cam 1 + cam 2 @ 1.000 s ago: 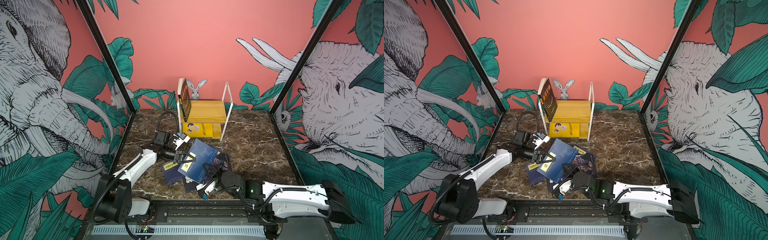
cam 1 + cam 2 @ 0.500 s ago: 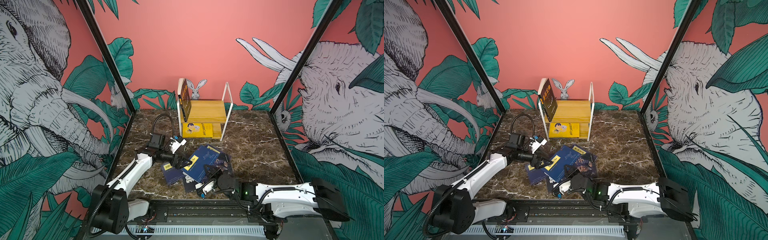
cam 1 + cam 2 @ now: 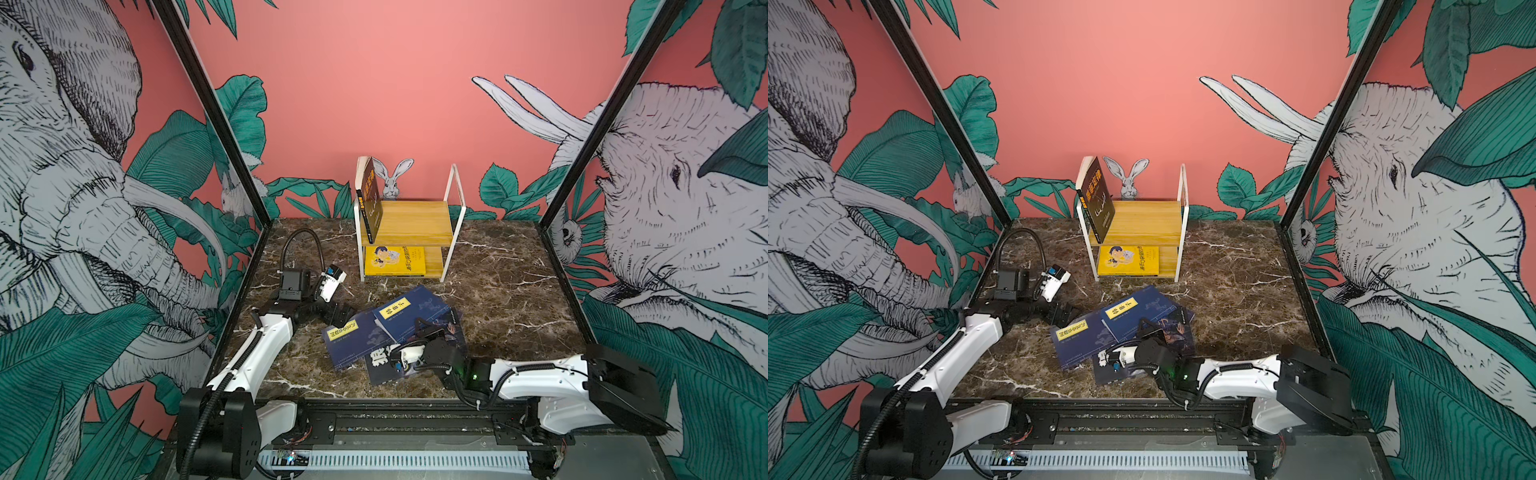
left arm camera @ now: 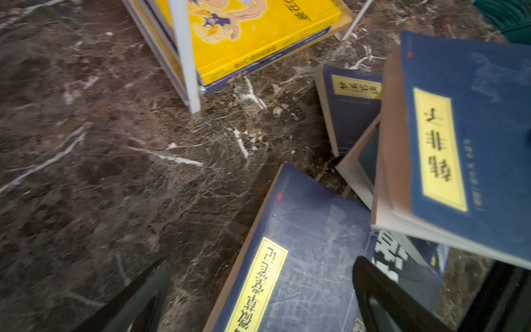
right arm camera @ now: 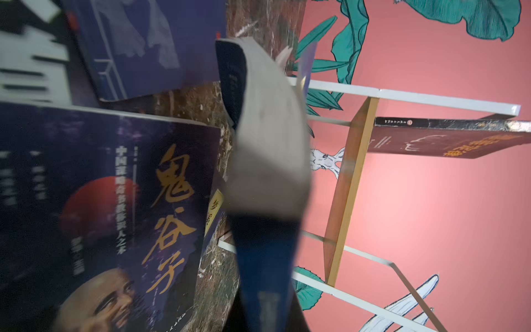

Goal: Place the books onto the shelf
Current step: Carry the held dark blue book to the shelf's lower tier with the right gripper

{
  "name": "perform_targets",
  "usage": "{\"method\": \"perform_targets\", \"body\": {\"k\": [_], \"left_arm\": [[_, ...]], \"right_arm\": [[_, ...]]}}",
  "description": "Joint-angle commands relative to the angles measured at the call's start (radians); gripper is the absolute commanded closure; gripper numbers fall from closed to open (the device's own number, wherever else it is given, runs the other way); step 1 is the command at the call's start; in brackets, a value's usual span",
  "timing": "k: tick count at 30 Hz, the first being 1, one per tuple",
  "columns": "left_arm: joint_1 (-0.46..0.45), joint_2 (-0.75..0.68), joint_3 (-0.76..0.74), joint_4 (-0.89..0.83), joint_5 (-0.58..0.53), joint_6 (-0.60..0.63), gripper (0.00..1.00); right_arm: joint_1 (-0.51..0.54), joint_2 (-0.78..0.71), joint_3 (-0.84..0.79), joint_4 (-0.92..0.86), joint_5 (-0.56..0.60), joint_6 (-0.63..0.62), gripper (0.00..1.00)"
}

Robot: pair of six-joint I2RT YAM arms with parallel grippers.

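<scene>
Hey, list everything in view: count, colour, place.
shelf: one, yellowish boards, white frame, back centre
dark book: one, blackish, leaning on top tier
yellow book: one, yellow, flat on lower tier
held navy book: one, yellow label, raised over pile
other navy books: two, yellow labels, in pile
white-lettered book: one, dark, pile's near edge
purple book: one, gold characters, in pile
table: one, brown marble, underneath
left gripper: one, black, open beside pile
right gripper: one, black, shut on held navy book
</scene>
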Motion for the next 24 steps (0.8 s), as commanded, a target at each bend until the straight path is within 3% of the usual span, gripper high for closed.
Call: {"method": "perform_targets", "body": {"k": [1, 7, 14, 24], "left_arm": [[0.040, -0.037, -0.023, 0.059, -0.072, -0.015, 0.01], [0.086, -0.063, -0.023, 0.060, -0.122, -0.026, 0.01], [0.090, -0.074, -0.022, 0.057, -0.085, -0.031, 0.00], [0.093, -0.083, -0.046, 0.076, -0.048, -0.013, 0.01]], "right_arm": [[-0.040, 0.047, 0.063, 0.181, 0.049, 0.032, 1.00], [-0.094, 0.222, 0.199, 0.278, 0.078, 0.009, 1.00], [-0.157, 0.445, 0.381, 0.370, 0.118, -0.066, 1.00], [-0.252, 0.569, 0.543, 0.316, 0.149, -0.030, 1.00]]}}
